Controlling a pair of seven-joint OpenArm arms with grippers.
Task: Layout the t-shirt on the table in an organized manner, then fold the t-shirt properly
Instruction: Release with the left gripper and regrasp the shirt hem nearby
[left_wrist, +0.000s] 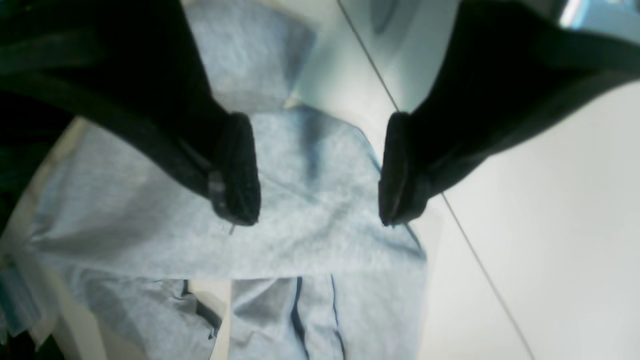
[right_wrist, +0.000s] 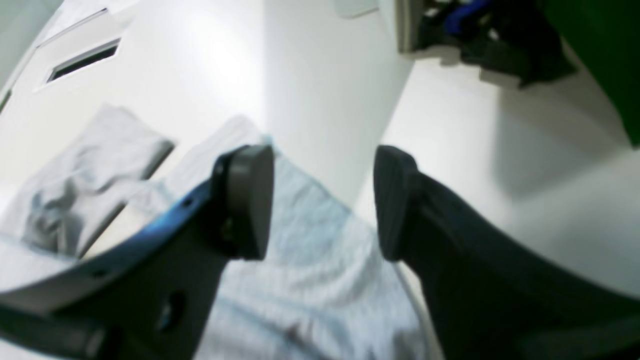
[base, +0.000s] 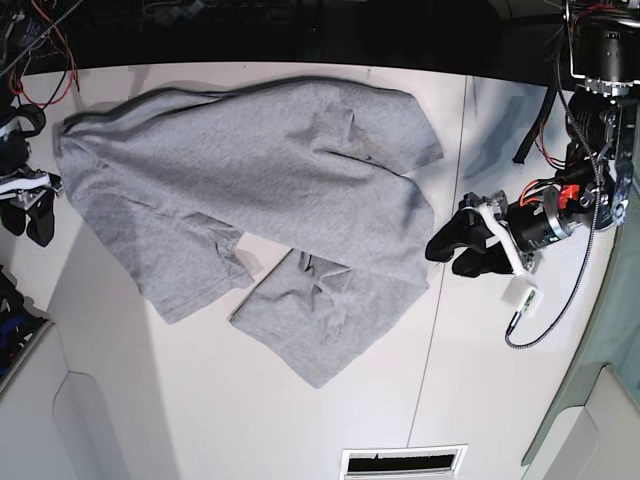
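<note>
Our left gripper (left_wrist: 320, 170) hung unclenched above the shirt's (base: 250, 170) hem, holding nothing. The shirt lay crumpled across the table (base: 300, 420), upper left to lower centre; our right gripper (right_wrist: 325, 200), likewise released, hovered at its left edge.

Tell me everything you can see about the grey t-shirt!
The t-shirt is light heather-grey and looks like soft cotton. It lies rumpled across the white table, partly folded over itself, with two parts sticking out toward the front. Both grippers, left and right, are open at its edges, holding nothing.
</note>
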